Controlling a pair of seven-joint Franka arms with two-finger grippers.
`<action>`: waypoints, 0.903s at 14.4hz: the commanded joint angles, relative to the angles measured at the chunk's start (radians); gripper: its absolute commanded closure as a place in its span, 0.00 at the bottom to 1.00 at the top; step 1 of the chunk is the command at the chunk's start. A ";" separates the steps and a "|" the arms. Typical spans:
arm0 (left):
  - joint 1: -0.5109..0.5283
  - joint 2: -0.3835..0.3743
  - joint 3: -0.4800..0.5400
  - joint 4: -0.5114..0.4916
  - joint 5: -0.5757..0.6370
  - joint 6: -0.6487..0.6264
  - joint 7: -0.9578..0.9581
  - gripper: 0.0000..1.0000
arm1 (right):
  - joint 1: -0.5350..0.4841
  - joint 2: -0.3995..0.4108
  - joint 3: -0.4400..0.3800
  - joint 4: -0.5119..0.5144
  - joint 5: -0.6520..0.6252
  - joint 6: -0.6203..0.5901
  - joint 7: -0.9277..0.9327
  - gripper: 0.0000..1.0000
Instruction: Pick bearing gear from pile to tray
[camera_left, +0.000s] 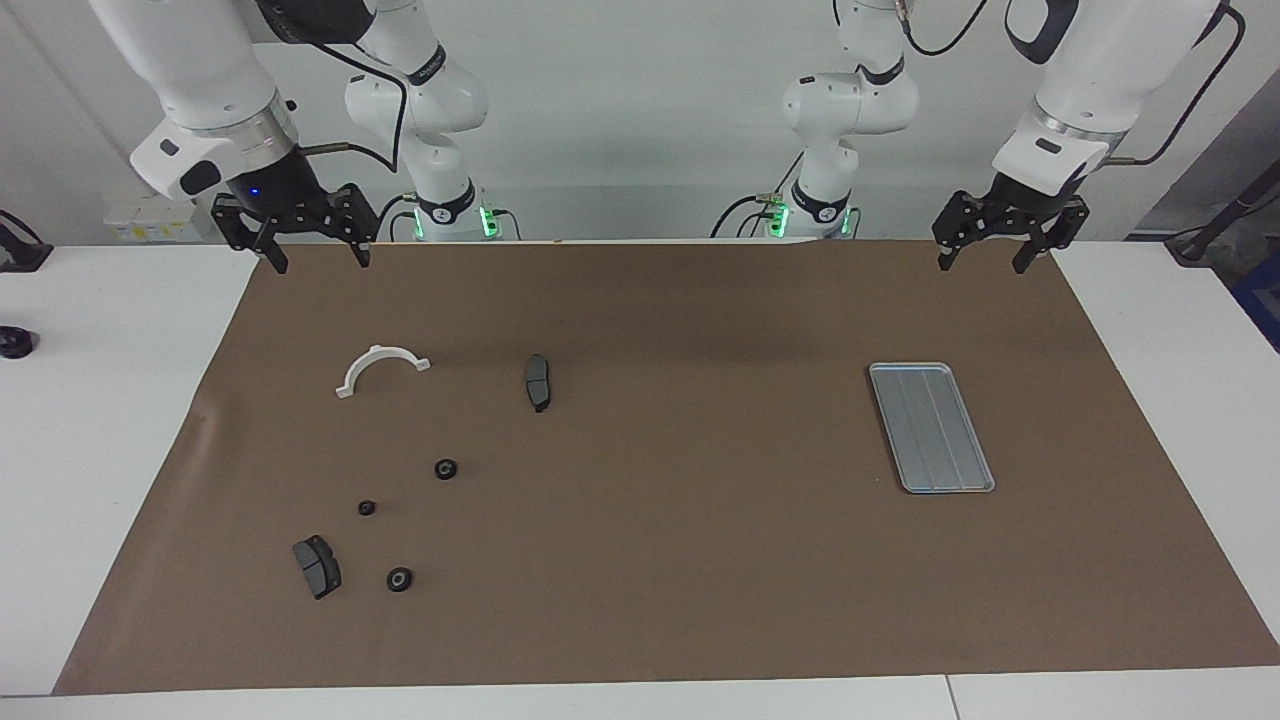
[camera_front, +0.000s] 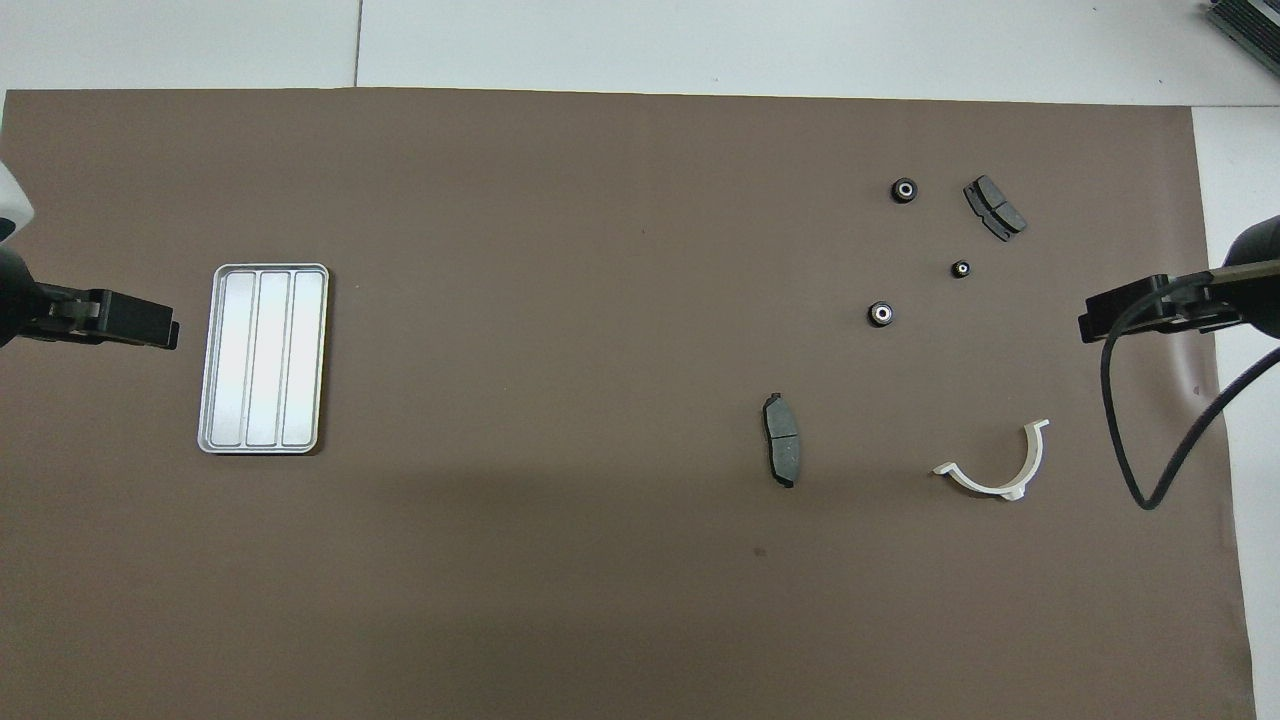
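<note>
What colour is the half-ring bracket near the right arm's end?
White; the half-ring bracket shows best in the overhead view, against the brown mat.

readable text: none | labels or brands: none legible on the arms, parts or worktop | numbers or signs: none

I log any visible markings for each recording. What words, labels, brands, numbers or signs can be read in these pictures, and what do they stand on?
None can be read.
The tray, the white half-ring bracket, both brake pads and the three black gears show no print.
Bands on the arms' joints carry marks too small to read.
</note>
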 joint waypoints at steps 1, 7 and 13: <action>0.003 -0.002 0.005 -0.001 -0.014 -0.014 0.012 0.00 | -0.003 -0.010 0.009 -0.041 0.004 0.024 0.018 0.00; 0.003 -0.002 0.005 -0.001 -0.014 -0.014 0.012 0.00 | 0.004 0.022 0.009 -0.161 0.050 0.122 -0.016 0.00; 0.003 -0.002 0.003 -0.001 -0.014 -0.014 0.012 0.00 | 0.012 0.218 0.009 -0.183 0.047 0.363 -0.048 0.00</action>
